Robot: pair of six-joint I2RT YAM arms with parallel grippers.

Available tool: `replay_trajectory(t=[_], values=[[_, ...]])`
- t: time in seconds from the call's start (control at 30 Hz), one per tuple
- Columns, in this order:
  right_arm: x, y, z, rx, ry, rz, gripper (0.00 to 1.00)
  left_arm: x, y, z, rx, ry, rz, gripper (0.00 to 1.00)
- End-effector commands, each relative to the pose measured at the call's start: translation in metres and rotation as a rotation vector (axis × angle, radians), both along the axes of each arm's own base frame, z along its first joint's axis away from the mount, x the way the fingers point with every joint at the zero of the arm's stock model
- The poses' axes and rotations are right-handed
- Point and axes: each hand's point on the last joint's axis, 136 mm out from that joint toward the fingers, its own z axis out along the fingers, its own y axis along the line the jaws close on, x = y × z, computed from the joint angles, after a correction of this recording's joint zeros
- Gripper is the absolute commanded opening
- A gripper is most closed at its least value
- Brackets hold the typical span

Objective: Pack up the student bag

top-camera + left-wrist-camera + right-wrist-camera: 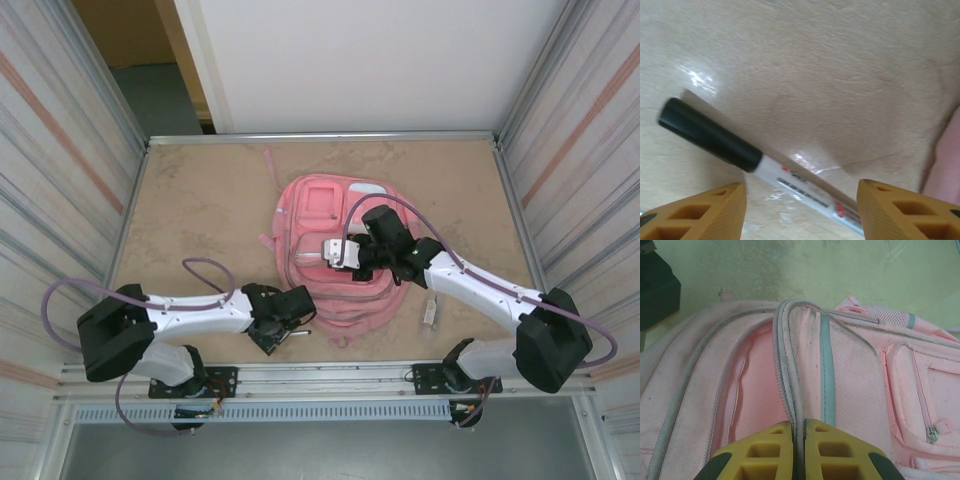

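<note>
The student bag (320, 205) lies flat near the middle of the tabletop (200, 200) in the top view. We see the right gripper (335, 252) over its middle. The left gripper (283, 328) is low beside its near left corner, close to the tabletop's near edge.

From the left wrist, we find the left gripper (802, 210) released, its fingers spread either side of a black-capped marker (790, 177) lying on the tabletop.

From the right wrist, the right gripper (799, 440) is clenched on the bag's zipper rim (787, 365), beside an open compartment.
</note>
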Motion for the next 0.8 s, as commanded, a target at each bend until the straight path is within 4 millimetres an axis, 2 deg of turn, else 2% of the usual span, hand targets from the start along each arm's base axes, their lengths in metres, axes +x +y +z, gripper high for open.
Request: replay_trajectory(t=[0.0,0.1,0.3,0.5,0.63,0.77], values=[[-0.004,0.004,0.015,0.045,-0.038,0.015,0.0,0.007,0.003,-0.009,-0.011,-0.04,0.123,0.57],[-0.004,0.003,0.016,0.043,-0.036,0.013,0.0,0.005,0.01,-0.013,0.013,-0.034,0.135,0.52],[-0.003,0.004,0.019,0.053,-0.039,0.014,0.0,-0.004,0.022,-0.017,0.044,-0.002,0.13,0.32],[-0.003,0.004,0.019,0.056,-0.038,0.013,0.0,-0.021,0.052,-0.016,0.124,0.046,0.11,0.13],[-0.003,0.004,0.018,0.053,-0.03,0.014,0.0,-0.017,0.064,-0.007,0.155,0.005,0.07,0.07],[0.0,0.005,0.02,0.066,-0.02,0.003,0.0,0.001,0.055,0.013,0.12,-0.092,-0.045,0.05]])
